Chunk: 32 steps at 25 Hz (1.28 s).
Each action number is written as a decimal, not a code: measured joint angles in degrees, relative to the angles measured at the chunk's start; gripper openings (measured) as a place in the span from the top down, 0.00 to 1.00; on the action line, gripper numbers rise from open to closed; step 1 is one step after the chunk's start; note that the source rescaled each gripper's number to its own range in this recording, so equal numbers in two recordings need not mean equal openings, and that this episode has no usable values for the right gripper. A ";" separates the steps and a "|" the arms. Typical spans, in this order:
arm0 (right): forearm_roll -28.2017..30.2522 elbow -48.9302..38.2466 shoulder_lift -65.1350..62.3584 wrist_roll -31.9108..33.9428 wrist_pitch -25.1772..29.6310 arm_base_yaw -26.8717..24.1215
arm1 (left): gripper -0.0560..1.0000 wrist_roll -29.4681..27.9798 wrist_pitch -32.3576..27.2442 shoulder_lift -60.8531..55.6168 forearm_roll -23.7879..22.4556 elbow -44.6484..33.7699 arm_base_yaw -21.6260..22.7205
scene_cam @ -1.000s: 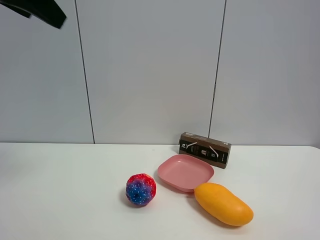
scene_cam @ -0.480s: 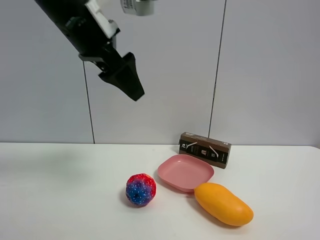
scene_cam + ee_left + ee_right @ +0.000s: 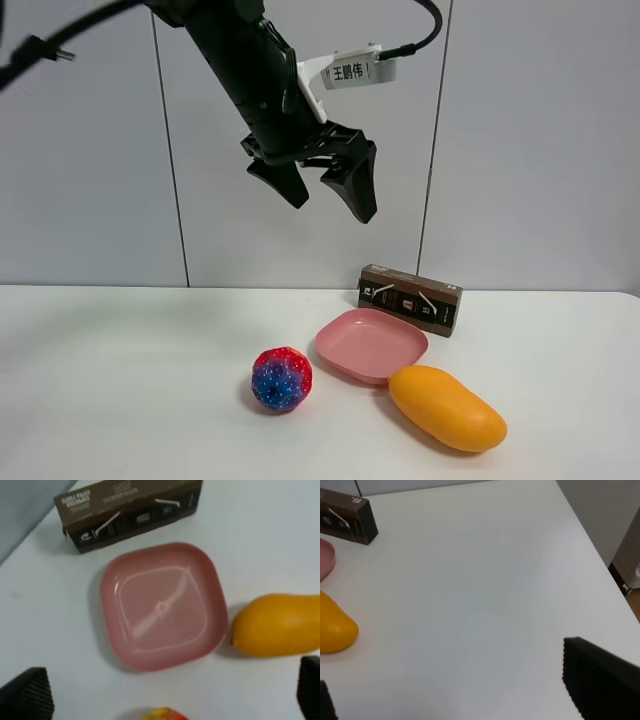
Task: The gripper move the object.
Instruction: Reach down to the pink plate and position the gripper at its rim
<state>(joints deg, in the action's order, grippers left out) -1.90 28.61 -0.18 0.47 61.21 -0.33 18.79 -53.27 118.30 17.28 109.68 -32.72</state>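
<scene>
The pink plate [image 3: 372,345] lies on the white table between the speckled ball [image 3: 282,379] and the brown box [image 3: 410,299], with the mango [image 3: 447,407] touching its front right rim. My left gripper [image 3: 333,205] hangs open and empty high above the plate, fingers pointing down. In the left wrist view the plate [image 3: 162,605] sits between the two fingertips [image 3: 27,695], well below them. My right gripper [image 3: 462,690] is open and empty over bare table to the right of the mango [image 3: 335,625]; it is out of the exterior view.
The brown box [image 3: 127,512] stands just behind the plate, the mango [image 3: 277,625] beside it and the ball [image 3: 160,713] in front. The table's right edge [image 3: 600,555] is near the right gripper. A grey panelled wall runs behind the table.
My left arm has swung in from the upper left, moving right and down, and its gripper now hangs open above the plate. The objects on the table have not moved.
</scene>
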 joint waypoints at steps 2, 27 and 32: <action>0.00 0.00 0.00 0.00 0.00 0.00 | 0.00 -2.85 -2.64 4.01 -1.23 4.22 -0.02; 0.00 0.00 0.00 0.00 0.00 0.00 | 0.04 -3.61 -0.05 26.27 -3.73 14.58 0.91; 0.00 0.00 0.00 0.00 0.00 0.00 | 0.04 -2.68 1.03 27.09 -3.68 14.78 1.47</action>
<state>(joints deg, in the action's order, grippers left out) -1.90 28.61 -0.18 0.47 61.21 -0.33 16.11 -52.24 145.39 13.61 124.46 -31.26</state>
